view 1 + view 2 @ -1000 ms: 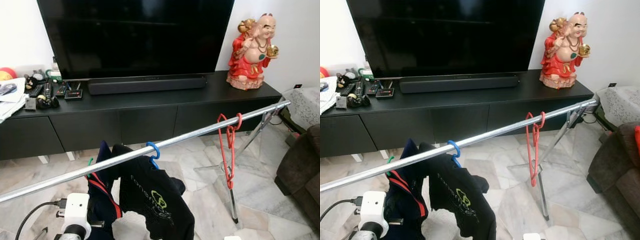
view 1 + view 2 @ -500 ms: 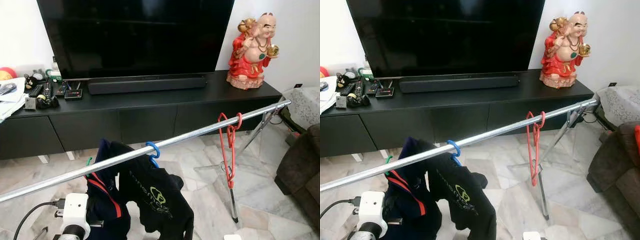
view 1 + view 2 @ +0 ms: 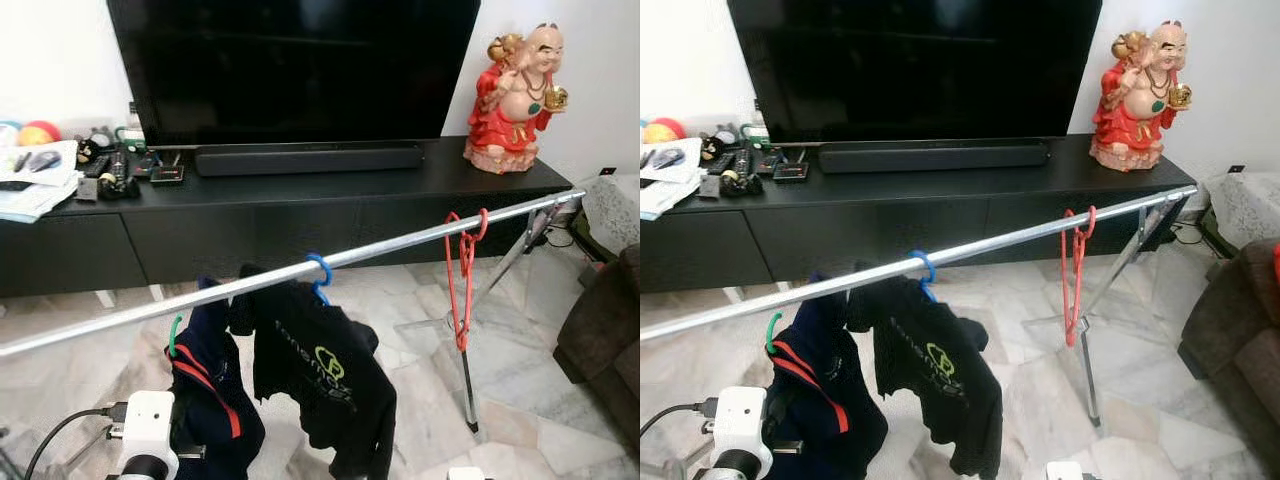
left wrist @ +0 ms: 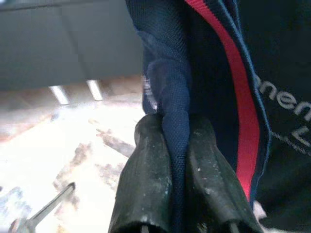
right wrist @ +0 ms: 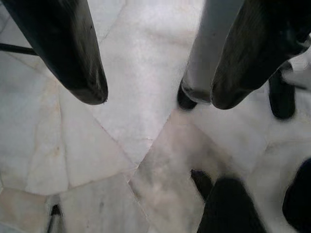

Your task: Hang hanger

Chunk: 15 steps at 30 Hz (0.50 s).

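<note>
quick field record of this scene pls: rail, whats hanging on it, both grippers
rail: metal rail slanting across the room before a black tv cabinet
green hanger: not yet on rail, carries navy garment
blue hanger: hooked on rail, carries black shirt
red hanger: hooked on rail, bare
left gripper: shut on navy garment
right gripper: open, above marble floor

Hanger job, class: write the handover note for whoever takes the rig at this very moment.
Left gripper: shut on the navy garment with the red stripe, low beside the rail.
Right gripper: open, idle above the marble floor.
Silver metal rail carries, hooked on: the blue plastic hanger with the black printed shirt, and bare red plastic hangers.
Green hanger: not hung yet.
Left: hook the green hanger on the rail, release the garment, withdraw the left arm.
</note>
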Available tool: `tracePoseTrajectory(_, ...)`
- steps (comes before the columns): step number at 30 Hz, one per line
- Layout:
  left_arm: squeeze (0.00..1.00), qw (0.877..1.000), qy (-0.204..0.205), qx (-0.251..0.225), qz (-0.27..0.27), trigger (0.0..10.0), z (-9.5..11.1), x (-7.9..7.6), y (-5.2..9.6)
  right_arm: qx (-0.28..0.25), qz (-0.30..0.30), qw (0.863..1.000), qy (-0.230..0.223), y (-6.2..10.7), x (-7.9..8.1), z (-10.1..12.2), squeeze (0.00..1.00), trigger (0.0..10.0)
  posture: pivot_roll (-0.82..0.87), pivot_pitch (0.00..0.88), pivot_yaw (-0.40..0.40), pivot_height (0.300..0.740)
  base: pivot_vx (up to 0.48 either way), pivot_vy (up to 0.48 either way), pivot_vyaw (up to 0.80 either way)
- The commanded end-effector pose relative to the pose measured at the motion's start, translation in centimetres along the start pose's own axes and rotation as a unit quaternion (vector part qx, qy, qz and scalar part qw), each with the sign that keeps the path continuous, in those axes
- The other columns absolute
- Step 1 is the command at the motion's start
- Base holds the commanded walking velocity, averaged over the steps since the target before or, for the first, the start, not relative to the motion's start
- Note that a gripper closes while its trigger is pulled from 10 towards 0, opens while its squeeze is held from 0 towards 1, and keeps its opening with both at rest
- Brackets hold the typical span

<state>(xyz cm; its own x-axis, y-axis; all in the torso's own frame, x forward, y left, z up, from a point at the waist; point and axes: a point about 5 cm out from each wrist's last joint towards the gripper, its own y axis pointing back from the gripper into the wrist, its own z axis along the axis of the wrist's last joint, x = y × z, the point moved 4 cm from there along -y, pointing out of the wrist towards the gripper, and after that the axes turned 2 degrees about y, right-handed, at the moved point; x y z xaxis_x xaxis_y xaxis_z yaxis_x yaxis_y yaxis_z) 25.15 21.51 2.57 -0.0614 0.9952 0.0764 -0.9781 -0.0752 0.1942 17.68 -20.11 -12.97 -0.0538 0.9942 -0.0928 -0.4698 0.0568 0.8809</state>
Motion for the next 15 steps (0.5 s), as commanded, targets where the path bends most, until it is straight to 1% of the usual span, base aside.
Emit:
tracePoseTrajectory(1,0.0,1.0,0.0,-0.016,-0.001,10.0,0.76,-0.17,0.04,-0.012,-0.009,1.0,-0.009,-0.05,-0.53,1.0,0.0,10.0,0.14,0.0,-0.028,0.74,-0.304,0.0,0.0)
tracePoseTrajectory(15,0.0,1.0,-0.001,-0.014,-0.006,10.0,0.8,-0.16,-0.13,-0.014,-0.011,1.0,-0.011,-0.08,-0.41,1.15,0.0,10.0,0.14,0.0,-0.021,0.74,-0.305,0.0,0.0)
